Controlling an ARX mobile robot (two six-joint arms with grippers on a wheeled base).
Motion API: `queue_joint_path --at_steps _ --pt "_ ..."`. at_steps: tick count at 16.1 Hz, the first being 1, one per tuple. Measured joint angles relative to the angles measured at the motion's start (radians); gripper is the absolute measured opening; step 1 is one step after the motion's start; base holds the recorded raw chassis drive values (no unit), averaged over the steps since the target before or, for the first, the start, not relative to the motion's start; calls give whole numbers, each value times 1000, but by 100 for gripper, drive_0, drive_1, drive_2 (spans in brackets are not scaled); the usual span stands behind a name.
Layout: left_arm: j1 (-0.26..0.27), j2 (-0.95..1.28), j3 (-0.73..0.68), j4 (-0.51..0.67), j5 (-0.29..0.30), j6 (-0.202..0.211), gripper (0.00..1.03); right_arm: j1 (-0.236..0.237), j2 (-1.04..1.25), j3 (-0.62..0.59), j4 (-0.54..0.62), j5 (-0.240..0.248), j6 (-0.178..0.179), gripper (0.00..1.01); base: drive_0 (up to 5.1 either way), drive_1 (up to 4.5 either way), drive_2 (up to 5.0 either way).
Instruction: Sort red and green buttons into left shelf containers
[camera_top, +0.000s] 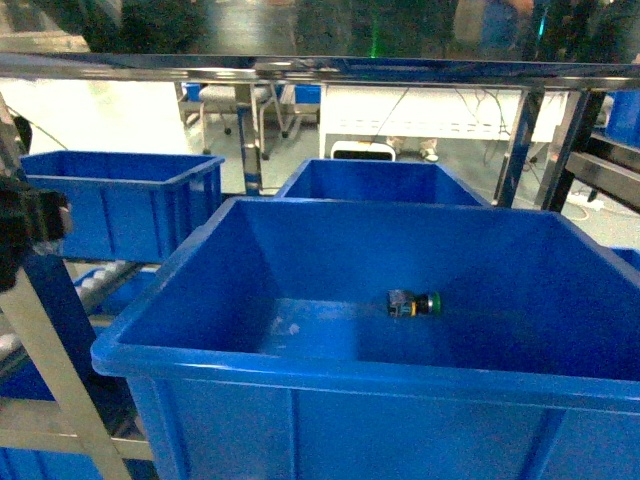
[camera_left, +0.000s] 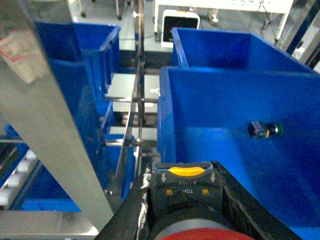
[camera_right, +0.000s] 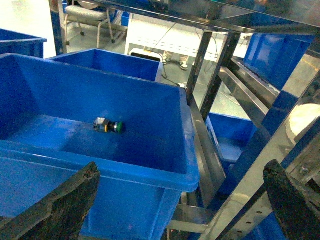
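Observation:
The green button (camera_top: 415, 303) lies on its side on the floor of the big blue bin (camera_top: 300, 365) in front of me; it also shows in the left wrist view (camera_left: 265, 129) and the right wrist view (camera_right: 109, 126). My left gripper (camera_left: 184, 170) is shut on the red button (camera_left: 200, 234), whose black block body with a yellow tab fills the gap between the jaws. It hangs just outside that bin's left rim (camera_left: 165, 110). My right gripper (camera_right: 180, 200) is open and holds nothing, in front of the bin's right corner (camera_right: 185, 175).
A second blue bin (camera_top: 375, 180) stands behind the near one, and a third (camera_top: 120, 200) on the left shelf. Steel shelf posts (camera_left: 55, 125) and rails (camera_right: 210, 70) run close on both sides. A metal shelf (camera_top: 320, 68) spans overhead.

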Motion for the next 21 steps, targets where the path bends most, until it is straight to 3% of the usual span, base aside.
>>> queue_joint_path --at_steps 1,5,12,16,19,21 --pt "-44 63 36 -29 -16 -19 27 0 0 0 0 0 0 98 0 0 0" --pt "-105 211 105 -48 6 -62 27 0 0 0 0 0 0 98 0 0 0" --pt "-187 561 367 -76 45 -87 27 0 0 0 0 0 0 98 0 0 0" --pt "-209 825 623 -166 55 -87 27 0 0 0 0 0 0 98 0 0 0" --pt "-213 999 828 -282 63 -56 27 0 0 0 0 0 0 98 0 0 0" --pt "-216 1038 877 -291 63 -35 44 0 0 0 0 0 0 98 0 0 0"
